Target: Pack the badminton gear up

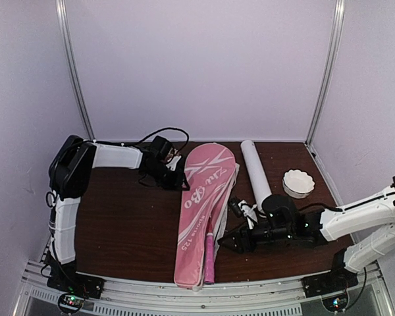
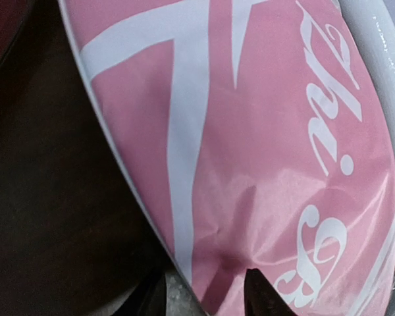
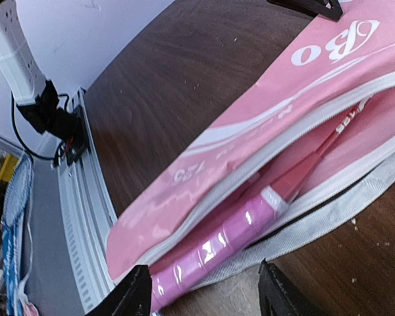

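Note:
The pink racket-shaped bag [image 1: 201, 197] lies lengthwise mid-table, its head at the far end. Its side zip gapes open. Inside it I see a racket's pink handle [image 3: 230, 237] and red shaft [image 3: 316, 151]; the handle also shows along the bag's right edge [image 1: 210, 260]. The long white tube [image 1: 255, 170] lies right of the bag's head. My left gripper [image 1: 181, 181] is at the head's left edge, and the creased edge of the bag [image 2: 250, 131] lies between its open jaws [image 2: 206, 296]. My right gripper [image 3: 204, 293] stands open just short of the handle [image 1: 225, 243]. No shuttlecocks are in view.
A small white scalloped dish [image 1: 297, 183] sits right of the tube. An aluminium rail [image 1: 204, 289] runs along the table's near edge, and the bag's narrow end reaches it. My left arm's base stands beyond the table's edge.

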You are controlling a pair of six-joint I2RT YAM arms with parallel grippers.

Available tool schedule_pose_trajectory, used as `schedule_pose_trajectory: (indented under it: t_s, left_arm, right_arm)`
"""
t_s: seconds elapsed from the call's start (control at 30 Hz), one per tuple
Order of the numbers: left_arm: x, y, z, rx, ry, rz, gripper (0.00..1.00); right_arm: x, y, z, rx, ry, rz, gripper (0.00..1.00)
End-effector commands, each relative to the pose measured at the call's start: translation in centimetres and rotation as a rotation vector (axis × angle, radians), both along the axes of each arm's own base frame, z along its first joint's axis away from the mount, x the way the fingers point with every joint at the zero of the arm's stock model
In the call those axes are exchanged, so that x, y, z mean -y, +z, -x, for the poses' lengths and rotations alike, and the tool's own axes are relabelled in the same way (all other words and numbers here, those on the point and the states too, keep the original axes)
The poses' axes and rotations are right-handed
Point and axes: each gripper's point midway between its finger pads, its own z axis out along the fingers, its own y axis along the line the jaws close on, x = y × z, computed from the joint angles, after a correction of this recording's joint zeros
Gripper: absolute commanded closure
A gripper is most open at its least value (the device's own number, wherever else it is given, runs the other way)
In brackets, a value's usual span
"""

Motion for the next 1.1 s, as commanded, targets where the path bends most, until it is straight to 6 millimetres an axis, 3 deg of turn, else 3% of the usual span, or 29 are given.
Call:
schedule_pose_trajectory:
  t_s: [0.0,0.13,0.23,0.4,0.57,0.7,1.07]
  left_arm:
    - [-1.7,6.2,-0.2,0.133,0.046,0.016,0.54]
    - [-3.7,8.1,3.2,0.178,0.049,-0.041,0.51]
    - [-4.1,9.2,7.4,0.207,0.036,-0.089,0.52]
    - [-1.4,8.5,15.8,0.18,-0.053,-0.122,0.52]
    - [2.7,7.6,21.5,0.105,-0.091,-0.054,0.55]
    - [5.0,7.5,23.8,0.083,-0.108,-0.058,0.56]
    - [5.9,5.5,25.4,0.045,-0.095,-0.168,0.52]
  right_arm:
    - [2.4,-2.0,1.4,0.16,0.011,0.136,0.43]
    - [2.1,-2.7,3.6,0.225,0.058,0.167,0.45]
    - [1.3,-3.2,5.0,0.262,0.084,0.186,0.45]
    - [0.1,-4.9,7.0,0.273,0.129,0.225,0.46]
    - [-0.8,-6.0,8.3,0.216,0.15,0.206,0.48]
    - [-1.5,-6.4,8.5,0.207,0.148,0.193,0.49]
    - [-2.8,-6.8,10.0,0.312,0.214,0.273,0.48]
